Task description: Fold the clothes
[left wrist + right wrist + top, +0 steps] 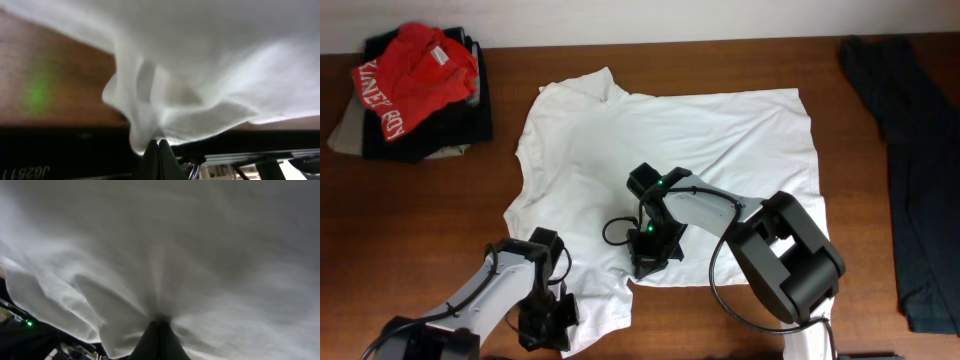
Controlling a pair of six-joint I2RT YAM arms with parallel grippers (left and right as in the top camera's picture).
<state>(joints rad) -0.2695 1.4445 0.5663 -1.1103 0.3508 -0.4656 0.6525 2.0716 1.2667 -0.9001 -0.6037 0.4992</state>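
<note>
A crumpled red shirt (pixel 415 75) with white lettering lies on top of a stack of dark clothes (pixel 470 125) at the far left of the brown wooden table (pixel 420 220). A long dark garment (pixel 920 200) lies stretched along the right edge, from far to near.

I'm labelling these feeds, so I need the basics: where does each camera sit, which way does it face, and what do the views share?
Overhead: above the table, facing down at a slant on the spread white T-shirt; both arms, the left gripper and the right gripper show.
Left wrist: on the left arm, facing along its shut fingers at the pinched shirt edge and the wood.
Right wrist: on the right arm, its shut fingers pinching cloth that fills the view.
Shared: every view shows the white T-shirt.
</note>
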